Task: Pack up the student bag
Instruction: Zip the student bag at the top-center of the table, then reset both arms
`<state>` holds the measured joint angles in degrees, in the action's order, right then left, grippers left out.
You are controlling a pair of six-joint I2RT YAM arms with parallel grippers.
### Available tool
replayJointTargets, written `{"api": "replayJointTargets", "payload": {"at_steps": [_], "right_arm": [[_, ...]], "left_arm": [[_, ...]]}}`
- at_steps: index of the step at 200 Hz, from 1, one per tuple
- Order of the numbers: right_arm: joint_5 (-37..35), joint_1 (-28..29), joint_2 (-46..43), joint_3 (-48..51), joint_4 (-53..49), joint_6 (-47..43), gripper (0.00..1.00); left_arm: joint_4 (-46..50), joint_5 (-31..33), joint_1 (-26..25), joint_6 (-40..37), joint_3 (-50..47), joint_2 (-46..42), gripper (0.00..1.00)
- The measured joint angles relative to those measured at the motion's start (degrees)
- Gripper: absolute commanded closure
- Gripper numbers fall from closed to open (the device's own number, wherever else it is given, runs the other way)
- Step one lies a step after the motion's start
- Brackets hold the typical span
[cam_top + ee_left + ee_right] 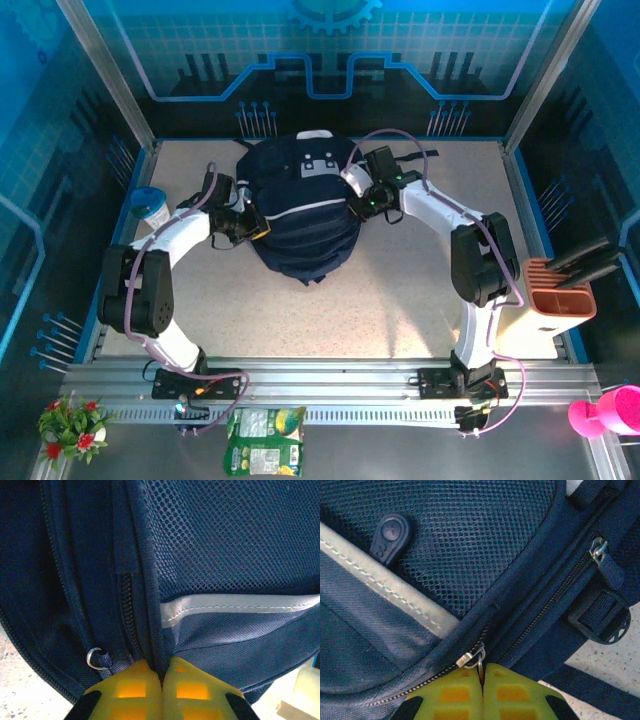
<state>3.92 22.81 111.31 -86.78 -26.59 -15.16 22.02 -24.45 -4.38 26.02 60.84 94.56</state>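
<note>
The student bag (300,215), a navy backpack with a thin white stripe and a white patch near its top, lies at the back middle of the table. My left gripper (252,222) presses against its left side, shut on a fold of the bag's navy fabric (157,655) beside a zipper. A small metal ring (95,657) hangs just left of the yellow fingertips (130,690). My right gripper (368,200) sits at the bag's right side, shut on the metal zipper pull (479,661) of a side zipper. The stripe (380,587) runs diagonally above it.
A white and blue cup (150,207) stands at the left edge. At the right edge an orange holder (560,290) carries dark tools. A pink object (610,410), a small plant (72,422) and a green packet (262,440) lie off the table's front rail.
</note>
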Motion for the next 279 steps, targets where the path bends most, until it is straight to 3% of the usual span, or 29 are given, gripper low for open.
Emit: {"api": "replayJointTargets", "payload": {"at_steps": [21,54,69,84,99,120,166,223,279], "right_arm": [[-0.7,-0.2,0.8,-1.9,-0.5,3.3,0.76],[-1.0,-0.8,0.8,-2.5,-0.6,8.2,0.67],[-1.6,-1.0,0.5,-2.4,-0.7,10.1,0.57],[-2.3,-1.5,-1.6,-1.1,-0.1,12.0,0.42],[-3.0,-2.1,-6.9,2.8,1.5,14.3,0.28],[-4.2,-2.3,-17.2,10.7,5.7,16.4,0.00],[-11.6,-2.4,-36.0,24.2,15.3,19.6,0.00],[-26.9,-3.1,-48.5,41.7,28.7,23.3,0.00],[-42.8,-5.9,-51.0,56.6,33.7,25.3,0.00]], "left_arm": [[0.0,0.0,0.1,-0.7,0.0,0.0,1.00],[0.0,0.0,0.2,-0.7,0.0,-1.1,1.00],[0.0,0.3,0.2,-0.7,0.0,-2.6,0.84],[0.2,1.1,0.2,-0.7,0.0,-4.7,0.59],[0.1,2.5,0.3,-0.6,0.0,-7.6,0.48],[-0.2,5.9,0.5,0.1,0.0,-12.6,0.31],[-2.6,18.3,0.7,0.9,-1.4,-22.8,0.01],[-17.0,34.9,0.9,-1.0,-17.5,-36.1,0.01],[-32.2,50.2,0.9,-6.1,-33.9,-37.0,0.01]]}}
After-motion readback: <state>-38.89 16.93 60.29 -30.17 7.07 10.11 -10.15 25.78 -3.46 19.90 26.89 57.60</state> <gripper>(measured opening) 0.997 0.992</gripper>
